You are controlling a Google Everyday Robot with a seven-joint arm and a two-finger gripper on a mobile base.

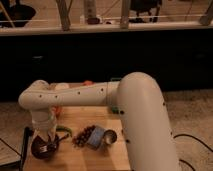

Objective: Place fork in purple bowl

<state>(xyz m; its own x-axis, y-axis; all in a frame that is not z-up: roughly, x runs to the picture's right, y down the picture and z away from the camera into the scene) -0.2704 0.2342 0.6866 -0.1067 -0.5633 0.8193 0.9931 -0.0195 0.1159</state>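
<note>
- Landmark: the purple bowl (44, 148) sits on the wooden table (95, 161), at its front-left corner. All positions below are given relative to this bowl.
- Gripper (46, 141): positioned directly above the bowl, at the end of the white arm (75, 97), which reaches across from the right. The wrist points straight down over the bowl's centre.
- Pincer state: cannot be determined; the tip is hidden between the wrist and the bowl's dark interior.
- Fork (48, 148): a small pale shape shows inside the bowl, just below the gripper. It appears to lie in or just over the bowl. Contact with the gripper cannot be confirmed.
- Other items: a silver metal cup (109, 137) stands to the right of the bowl, well apart from it. A blue packet (96, 136) and a dark cluster of small items (84, 136) lie between the cup and the bowl. A green item (64, 129) lies just beside the bowl's upper right rim.
- Step in hand (judgement): the placement stage; the fork is at or within the target.
- Next move (judgement): verify release of the fork, then lift the wrist vertically. Avoid sideways travel so the bowl is not dragged or tipped.
</note>
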